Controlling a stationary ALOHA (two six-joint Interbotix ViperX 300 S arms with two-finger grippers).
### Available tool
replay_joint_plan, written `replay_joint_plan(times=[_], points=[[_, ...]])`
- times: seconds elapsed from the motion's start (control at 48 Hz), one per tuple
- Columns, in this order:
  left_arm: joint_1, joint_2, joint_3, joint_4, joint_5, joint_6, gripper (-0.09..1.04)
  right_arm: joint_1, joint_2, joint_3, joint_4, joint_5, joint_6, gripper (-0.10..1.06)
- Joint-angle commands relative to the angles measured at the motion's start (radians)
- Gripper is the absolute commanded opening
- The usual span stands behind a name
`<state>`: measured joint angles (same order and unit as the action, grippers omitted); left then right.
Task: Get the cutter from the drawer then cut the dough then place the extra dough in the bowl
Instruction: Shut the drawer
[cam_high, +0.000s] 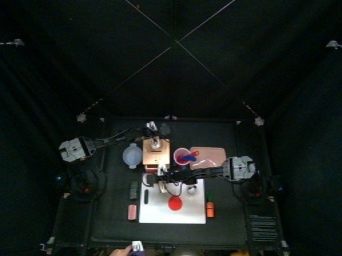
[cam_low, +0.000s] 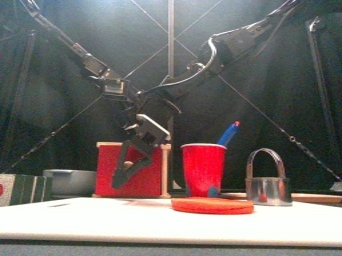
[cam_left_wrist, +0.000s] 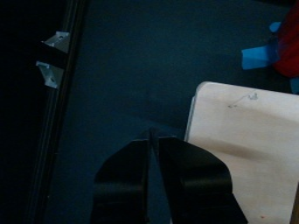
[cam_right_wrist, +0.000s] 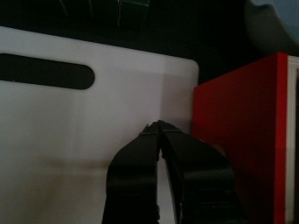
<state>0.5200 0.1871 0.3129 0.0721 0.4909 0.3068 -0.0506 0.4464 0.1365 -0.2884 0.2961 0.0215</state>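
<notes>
- Red dough (cam_low: 211, 205) lies flat on the white board (cam_low: 80, 215), cutter (cam_low: 269, 178) standing just right of it.
- Right tool (cam_right_wrist: 156, 127), clenched and empty, hangs before the red drawer front (cam_low: 103, 170).
- Left tool (cam_left_wrist: 152, 133), clenched and empty too, hovers beside the wooden box (cam_left_wrist: 246, 131).

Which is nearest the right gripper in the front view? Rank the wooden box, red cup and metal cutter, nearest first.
1. wooden box: the right gripper hangs before its red drawer front.
2. red cup: just right of the box.
3. metal cutter: farthest right.
</notes>
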Motion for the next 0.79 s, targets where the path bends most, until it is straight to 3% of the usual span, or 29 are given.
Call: replay_joint_plan(times=[0.021,0.208,0.438,0.625,0.792], points=[[-0.017,0.002,-0.002,-0.005,0.003,-0.002,0.55,0.028,-0.046,-0.026,0.026,0.000,0.003,0.25],[-0.015,0.002,-0.002,-0.005,0.000,-0.002,0.55,0.080,-0.041,-0.020,0.091,0.002,0.003,0.25],[-0.015,0.005,-0.002,-0.005,-0.002,-0.003,0.55,0.129,-0.057,-0.014,0.120,0.003,0.003,0.25],[-0.015,0.005,-0.002,-0.005,-0.012,-0.002,0.55,0.124,-0.051,0.002,0.117,0.011,0.003,0.25],[-0.017,0.005,0.002,-0.005,-0.015,-0.003,0.55,0.084,-0.051,0.006,0.097,0.018,0.002,0.25]])
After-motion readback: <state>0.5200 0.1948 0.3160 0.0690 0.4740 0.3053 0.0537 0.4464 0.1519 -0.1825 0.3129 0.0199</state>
